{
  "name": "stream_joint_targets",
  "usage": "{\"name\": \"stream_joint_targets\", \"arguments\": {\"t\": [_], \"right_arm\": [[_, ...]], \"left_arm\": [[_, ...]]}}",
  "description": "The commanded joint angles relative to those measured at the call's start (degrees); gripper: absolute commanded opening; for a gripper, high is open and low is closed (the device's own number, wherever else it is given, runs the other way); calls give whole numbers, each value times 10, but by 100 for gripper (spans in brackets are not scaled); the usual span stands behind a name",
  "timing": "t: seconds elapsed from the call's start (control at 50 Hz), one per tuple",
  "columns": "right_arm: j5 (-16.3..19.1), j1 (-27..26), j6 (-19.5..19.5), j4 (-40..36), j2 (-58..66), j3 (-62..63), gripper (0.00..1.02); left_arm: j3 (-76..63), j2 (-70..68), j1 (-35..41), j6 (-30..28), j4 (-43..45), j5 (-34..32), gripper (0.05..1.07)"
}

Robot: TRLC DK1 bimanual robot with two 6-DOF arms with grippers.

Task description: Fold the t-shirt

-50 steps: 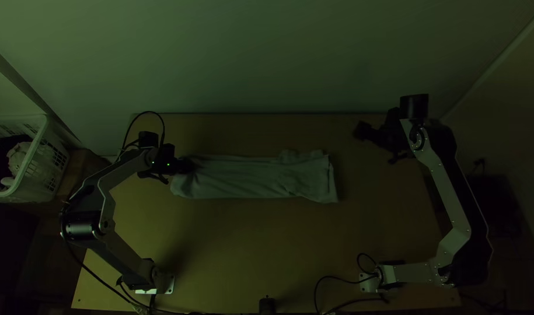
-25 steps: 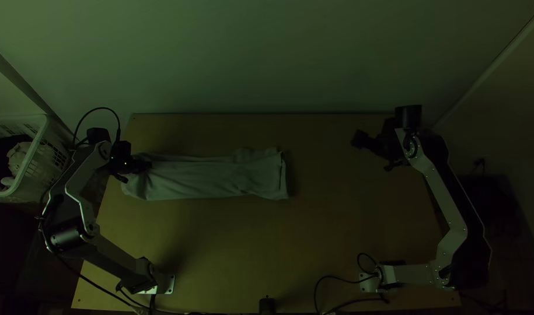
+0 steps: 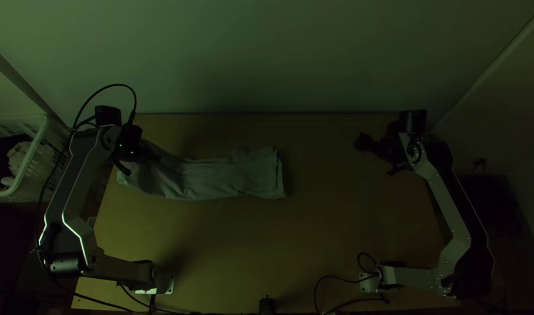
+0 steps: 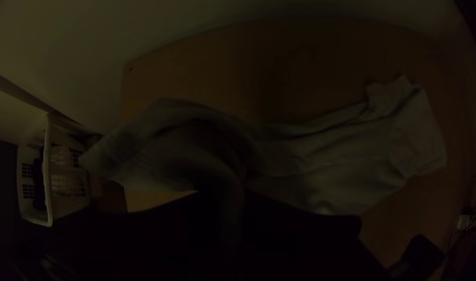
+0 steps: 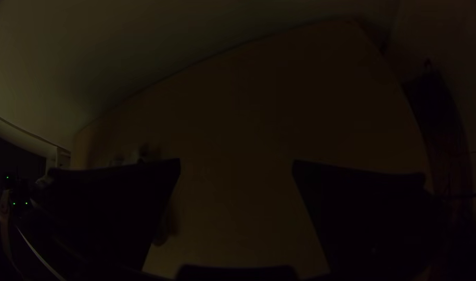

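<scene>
In the top view my left gripper (image 3: 143,160) is at the left end of the long, narrow folded t-shirt (image 3: 231,176), which lies crosswise on the table. From the left wrist view, my left gripper (image 4: 223,200) is shut on the shirt, with bunched cloth rising between its dark fingers. Beyond the pinch, the pale shirt (image 4: 352,151) stretches out flat with a few creases. Well to the right of the cloth, my right gripper (image 3: 377,156) hangs over the table's far right part. It stands open in the right wrist view, the right gripper (image 5: 236,162) having bare tabletop between its fingers.
A white basket (image 3: 36,154) with cloth inside stands beyond the table's left edge. The table (image 3: 313,233) borders a pale wall (image 3: 267,58) at its far side. Cables (image 3: 337,279) lie near the right arm's base, and a small dark object (image 3: 267,305) is at the near edge.
The shirt has slid left along the table with my left gripper, which then came slightly back right. The shirt's left end now looks raised and more bunched. The right arm has shifted only a little.
</scene>
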State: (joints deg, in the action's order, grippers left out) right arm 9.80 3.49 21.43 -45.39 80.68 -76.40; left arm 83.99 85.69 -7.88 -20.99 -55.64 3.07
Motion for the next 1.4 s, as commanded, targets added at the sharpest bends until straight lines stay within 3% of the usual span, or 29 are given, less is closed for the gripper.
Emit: {"name": "stream_joint_targets", "arguments": {"t": [0.0,0.14,0.58,0.92,1.2,1.32,1.34,1.38], "right_arm": [[-4,-9,12,4,-24,20,98],[-4,-16,12,6,-46,44,98],[-1,-37,11,27,-120,123,98],[0,-33,16,39,-136,151,98],[0,-31,19,57,-139,177,98],[0,-22,27,69,-140,193,98],[0,-19,27,69,-140,194,98],[0,-14,31,69,-141,198,98]], "left_arm": [[36,-10,50,20,-29,27,8],[75,13,122,59,-56,72,8],[286,185,306,188,-161,117,8],[424,314,417,251,-202,127,8],[471,385,488,269,-187,127,9],[471,399,516,279,-171,127,37],[471,402,521,280,-165,127,48],[472,407,528,284,-156,127,82]]}}
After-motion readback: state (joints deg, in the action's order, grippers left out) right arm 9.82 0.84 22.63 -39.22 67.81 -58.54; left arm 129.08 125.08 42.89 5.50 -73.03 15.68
